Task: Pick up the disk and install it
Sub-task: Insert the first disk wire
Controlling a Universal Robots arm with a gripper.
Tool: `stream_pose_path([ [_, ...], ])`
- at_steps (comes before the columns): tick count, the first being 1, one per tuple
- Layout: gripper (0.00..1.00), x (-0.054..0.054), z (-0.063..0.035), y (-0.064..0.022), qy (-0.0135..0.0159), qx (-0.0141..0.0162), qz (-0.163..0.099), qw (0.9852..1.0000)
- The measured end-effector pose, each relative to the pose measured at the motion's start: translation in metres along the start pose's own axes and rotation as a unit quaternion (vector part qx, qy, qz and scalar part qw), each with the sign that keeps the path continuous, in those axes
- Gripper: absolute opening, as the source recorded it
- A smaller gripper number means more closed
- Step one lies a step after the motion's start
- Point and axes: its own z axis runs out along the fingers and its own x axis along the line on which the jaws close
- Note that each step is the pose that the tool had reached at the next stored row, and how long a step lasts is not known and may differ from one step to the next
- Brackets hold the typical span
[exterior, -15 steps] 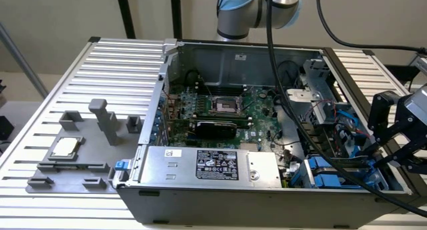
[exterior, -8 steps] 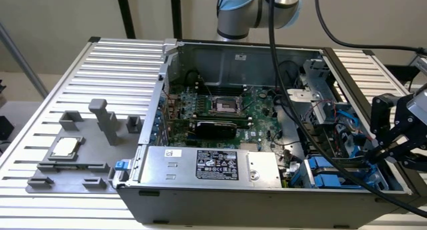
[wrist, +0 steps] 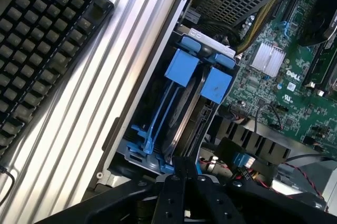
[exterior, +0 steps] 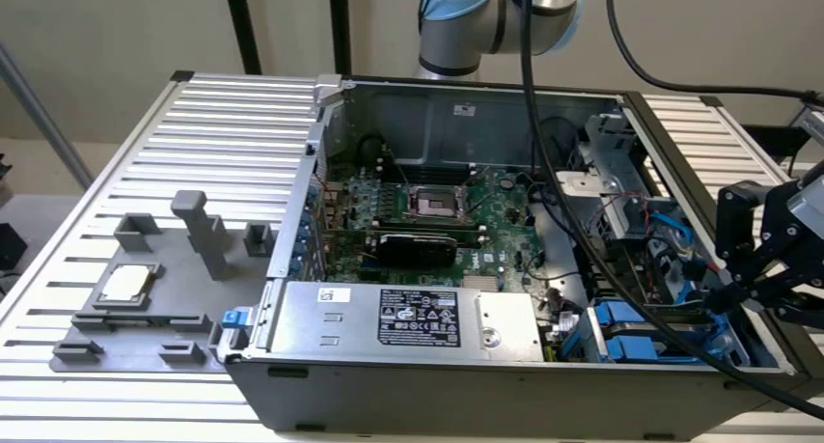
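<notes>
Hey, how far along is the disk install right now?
Done: the gripper is at the drive cage in a corner of the computer case. In hand: its jaws are shut at the end of the disk, which stands on edge in the cage. Left: nothing shows the disk lifted or confirmed seated, so both steps look open.

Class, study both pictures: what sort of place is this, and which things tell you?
Probably a robotics lab workbench: an open desktop computer case lies on a slatted metal table, with a robot arm by it.
</notes>
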Motion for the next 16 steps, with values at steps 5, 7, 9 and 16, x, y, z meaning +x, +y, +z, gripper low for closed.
stream_pose_path([
  [5,0.24,-0.0004,-0.0033,0.0001,-0.0002,-0.0001,-0.002,1.0000],
  [7,0.30,-0.0003,-0.0034,0.0001,-0.0008,0.0000,-0.003,1.0000],
  [9,0.37,-0.0002,-0.0031,0.0002,-0.0025,0.0007,-0.004,1.0000],
  [16,0.37,0.0007,0.0020,0.0002,-0.0125,0.0046,-0.009,0.9999],
])
